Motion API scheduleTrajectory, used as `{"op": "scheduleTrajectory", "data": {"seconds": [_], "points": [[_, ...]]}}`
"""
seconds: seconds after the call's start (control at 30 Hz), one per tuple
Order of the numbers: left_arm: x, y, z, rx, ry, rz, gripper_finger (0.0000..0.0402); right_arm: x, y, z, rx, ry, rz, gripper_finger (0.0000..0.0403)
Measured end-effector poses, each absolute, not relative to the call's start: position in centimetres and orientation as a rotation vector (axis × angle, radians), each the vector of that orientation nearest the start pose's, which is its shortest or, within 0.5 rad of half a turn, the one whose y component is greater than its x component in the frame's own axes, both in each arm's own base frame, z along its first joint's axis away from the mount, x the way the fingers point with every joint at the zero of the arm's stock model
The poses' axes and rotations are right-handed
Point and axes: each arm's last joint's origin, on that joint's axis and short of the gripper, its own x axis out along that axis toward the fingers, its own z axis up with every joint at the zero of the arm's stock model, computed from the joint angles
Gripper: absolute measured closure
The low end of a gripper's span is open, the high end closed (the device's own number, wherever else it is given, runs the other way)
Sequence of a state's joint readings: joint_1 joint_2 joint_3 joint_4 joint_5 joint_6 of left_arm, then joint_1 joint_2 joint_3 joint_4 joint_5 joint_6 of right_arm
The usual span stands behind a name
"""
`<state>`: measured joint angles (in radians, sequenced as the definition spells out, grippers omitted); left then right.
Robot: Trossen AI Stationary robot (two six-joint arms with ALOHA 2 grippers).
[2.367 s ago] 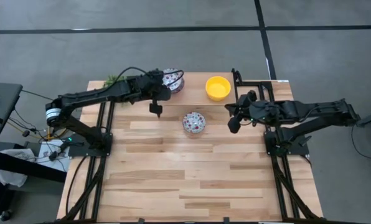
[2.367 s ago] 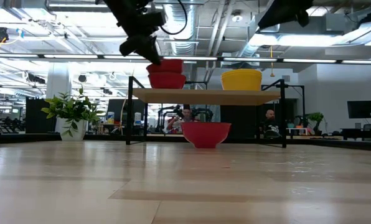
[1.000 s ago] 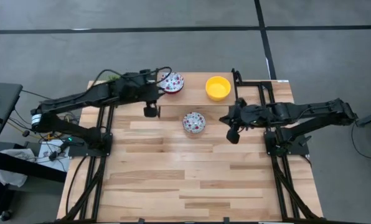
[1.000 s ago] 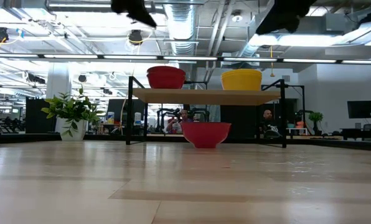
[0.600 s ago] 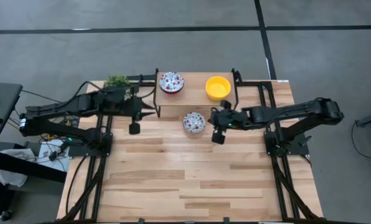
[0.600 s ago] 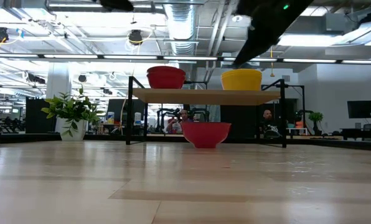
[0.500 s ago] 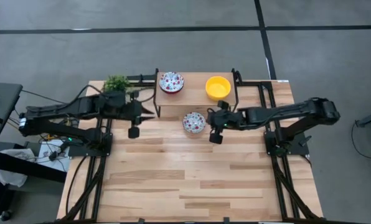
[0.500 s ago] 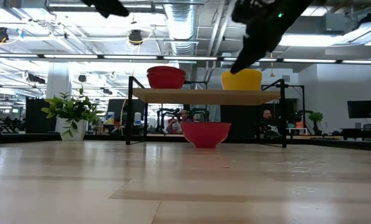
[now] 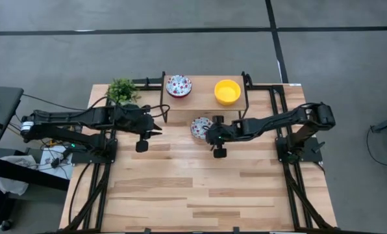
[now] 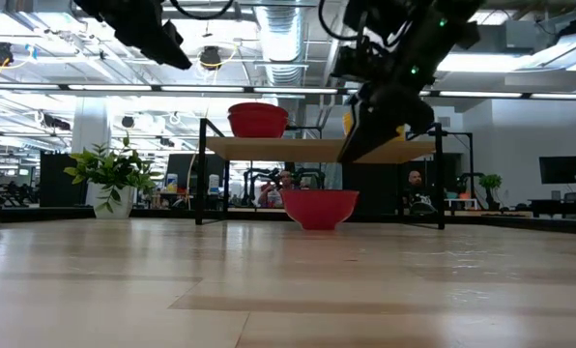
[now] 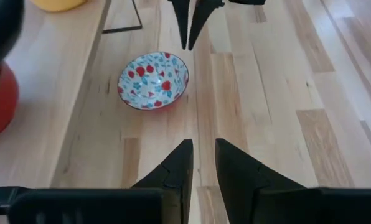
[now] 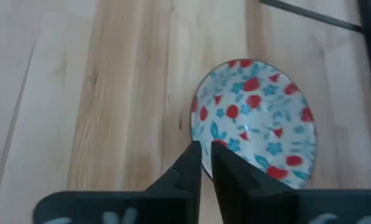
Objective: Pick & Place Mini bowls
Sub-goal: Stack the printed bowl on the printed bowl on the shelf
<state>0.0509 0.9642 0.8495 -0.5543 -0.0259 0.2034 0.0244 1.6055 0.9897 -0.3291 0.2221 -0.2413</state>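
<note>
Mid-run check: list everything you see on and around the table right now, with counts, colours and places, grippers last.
Floral mini bowls: 3, white with red-and-blue pattern; two stacked on the shelf's left end, one on the table in front of the shelf.
Yellow mini bowl: 1, plain yellow, on the shelf's right end.
Shelf: 1, wooden top on a black frame, at the table's far edge.
Potted plant: 1, green, far left corner of the table.
Table: 1, light wood planks.
People: 2, seated far off in the room behind, seen under the shelf in the low view.
Left gripper: dark, above the table's left side, holding nothing.
Right gripper: dark, at the near rim of the table bowl, fingers narrowly apart.
</note>
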Motion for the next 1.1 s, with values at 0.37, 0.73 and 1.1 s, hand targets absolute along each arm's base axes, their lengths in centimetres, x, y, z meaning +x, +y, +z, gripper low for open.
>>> {"op": "scheduleTrajectory", "data": {"seconds": [0.37, 0.73, 1.1], "points": [[19.9, 1.1, 28.7, 0.186, 0.688, 0.0, 0.0334, 32.5, 0.0, 17.9, -0.43, 1.029, -0.002, 0.0303], [20.0, 1.1, 28.8, 0.186, 0.683, 0.0, 0.0334, 32.6, -1.6, 17.0, -0.498, 1.074, 0.015, 0.0305], [20.0, 1.1, 28.8, 0.187, 0.683, 0.0, 0.0334, 32.6, -2.1, 17.0, -0.562, 1.072, 0.07, 0.0305]]}}
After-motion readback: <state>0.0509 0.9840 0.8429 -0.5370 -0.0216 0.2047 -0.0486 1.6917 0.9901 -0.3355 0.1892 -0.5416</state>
